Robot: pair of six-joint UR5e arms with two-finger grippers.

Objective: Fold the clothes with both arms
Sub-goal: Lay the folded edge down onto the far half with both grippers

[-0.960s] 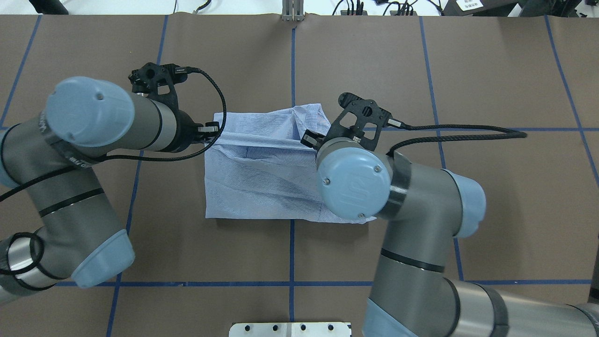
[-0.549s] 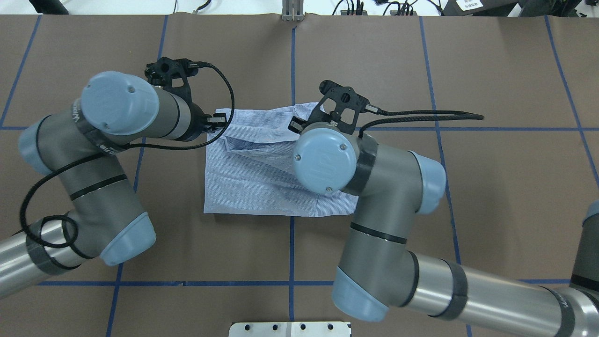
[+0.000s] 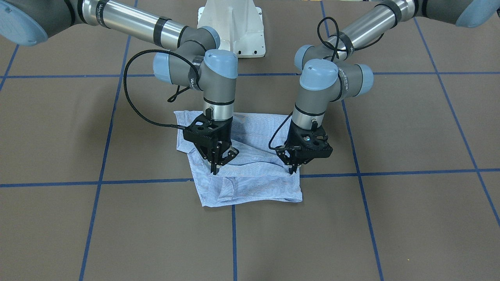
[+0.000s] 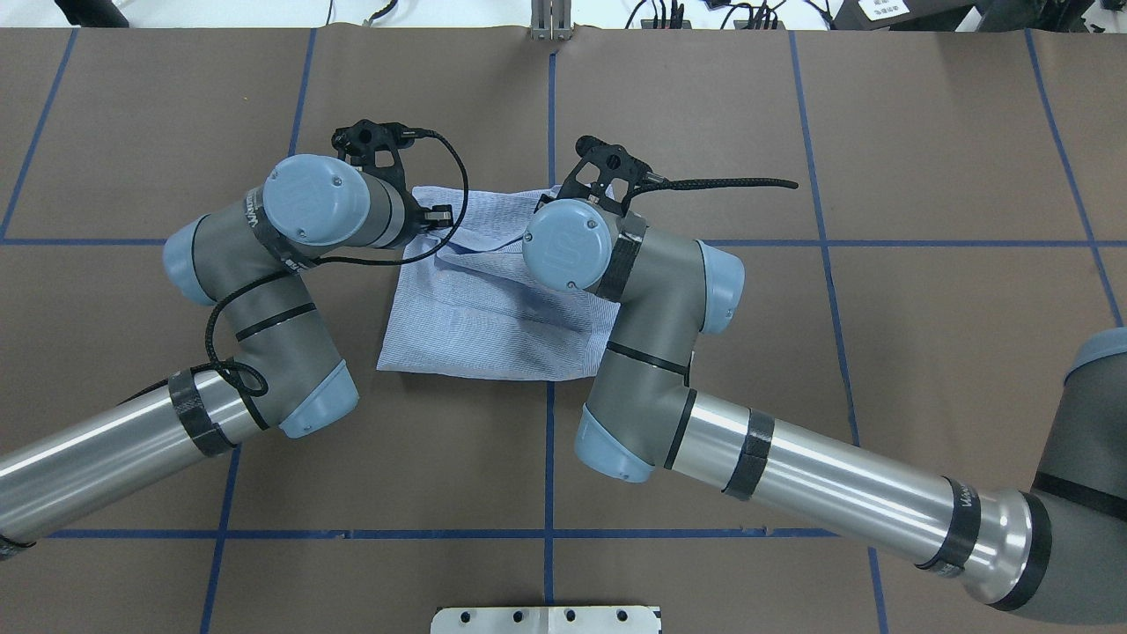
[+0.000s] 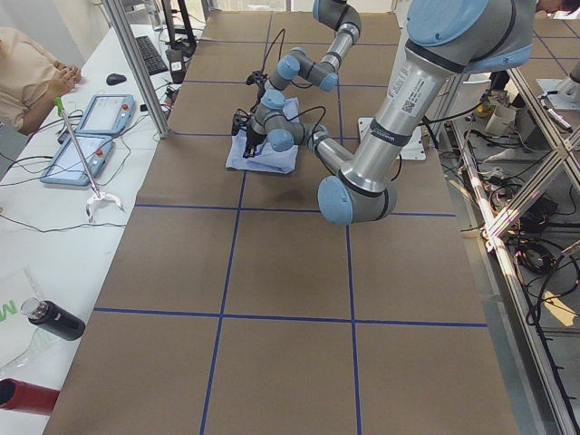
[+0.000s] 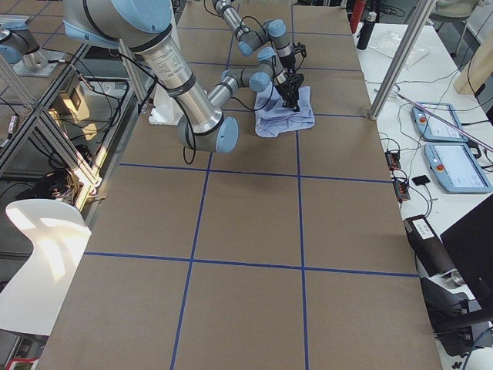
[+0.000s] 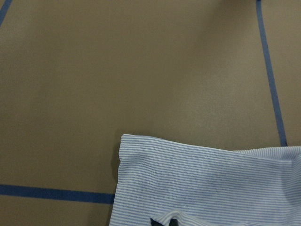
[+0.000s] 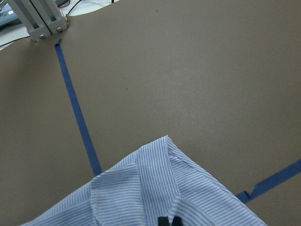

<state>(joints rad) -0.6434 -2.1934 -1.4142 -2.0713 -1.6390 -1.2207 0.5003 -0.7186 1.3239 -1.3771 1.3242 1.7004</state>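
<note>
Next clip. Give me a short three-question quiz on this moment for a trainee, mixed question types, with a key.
1. True or false: the left end effector and the right end effector are both shut on the striped shirt.
2. The shirt lies on: A) a white tray; B) a brown table; C) a green mat.
3. Fill in: the number of garments on the table is ____.
Key: 1 true; 2 B; 3 one.
</note>
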